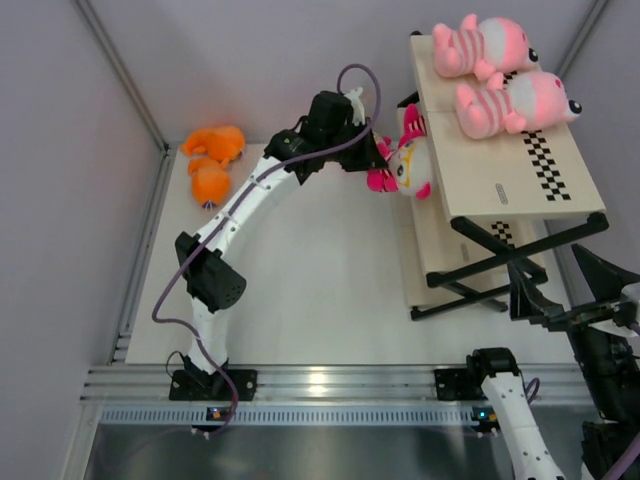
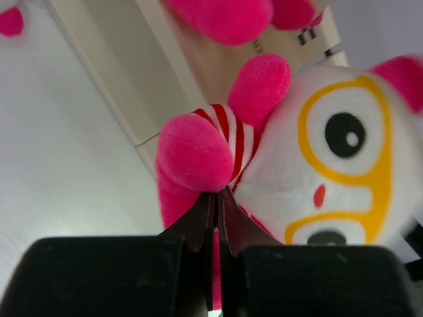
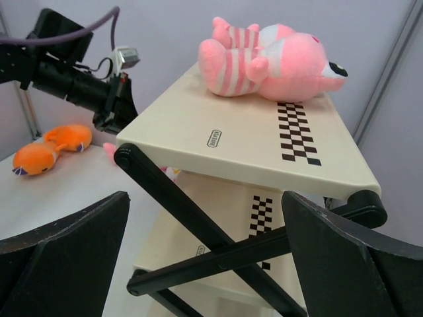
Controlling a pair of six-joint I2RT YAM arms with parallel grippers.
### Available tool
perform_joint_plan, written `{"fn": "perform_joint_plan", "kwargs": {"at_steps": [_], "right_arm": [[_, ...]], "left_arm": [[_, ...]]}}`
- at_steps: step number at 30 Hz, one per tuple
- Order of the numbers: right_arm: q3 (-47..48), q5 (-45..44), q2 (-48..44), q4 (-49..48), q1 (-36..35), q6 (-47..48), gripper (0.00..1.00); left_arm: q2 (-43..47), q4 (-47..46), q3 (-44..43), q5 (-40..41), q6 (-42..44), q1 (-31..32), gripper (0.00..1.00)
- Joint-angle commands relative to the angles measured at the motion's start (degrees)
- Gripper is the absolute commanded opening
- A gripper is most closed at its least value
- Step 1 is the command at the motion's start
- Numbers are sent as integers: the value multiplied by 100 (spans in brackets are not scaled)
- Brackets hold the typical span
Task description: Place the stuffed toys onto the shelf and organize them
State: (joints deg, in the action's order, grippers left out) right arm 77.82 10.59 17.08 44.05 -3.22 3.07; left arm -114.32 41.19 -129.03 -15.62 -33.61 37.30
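The white table (image 1: 320, 290) fills the cell, and the shelf (image 1: 480, 160) stands along its right side, its top board carrying a black-and-white checkered strip (image 3: 295, 135) over a black crossed frame (image 3: 198, 224). The left arm (image 1: 240, 210) reaches from its base diagonally across the table to the shelf's left edge. Two big pale-pink stuffed toys (image 1: 485, 45) (image 1: 515, 100) lie on their sides next to each other at the far end of the top board. A smaller hot-pink toy (image 2: 330, 152) with a white face and yellow glasses hangs just beside the top board's left edge, over the lower board, pinched by the left gripper (image 2: 215, 198), whose fingers are closed on a fold of its pink plush. Part of another hot-pink toy (image 1: 410, 122) shows just beyond it. Two orange toys (image 1: 215, 145) (image 1: 210, 185) lie touching at the table's far-left corner, well apart from the shelf. The right gripper (image 3: 205, 198) hovers near the shelf's near end, fingers spread wide and holding nothing.
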Motion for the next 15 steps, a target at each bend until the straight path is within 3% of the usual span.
{"fn": "perform_joint_plan", "kwargs": {"at_steps": [1, 5, 11, 15], "right_arm": [[172, -109, 111, -222, -3, -131, 100], [119, -145, 102, -230, -3, -114, 99], [32, -92, 173, -239, 6, -131, 99], [-57, -127, 85, -248, 15, -131, 100]], "left_arm": [[59, -129, 71, -64, -129, -3, 0], [199, -137, 343, -82, -76, 32, 0], [-160, -260, -551, 50, -225, 163, 0], [-406, -401, -667, 15, -208, 365, 0]]}}
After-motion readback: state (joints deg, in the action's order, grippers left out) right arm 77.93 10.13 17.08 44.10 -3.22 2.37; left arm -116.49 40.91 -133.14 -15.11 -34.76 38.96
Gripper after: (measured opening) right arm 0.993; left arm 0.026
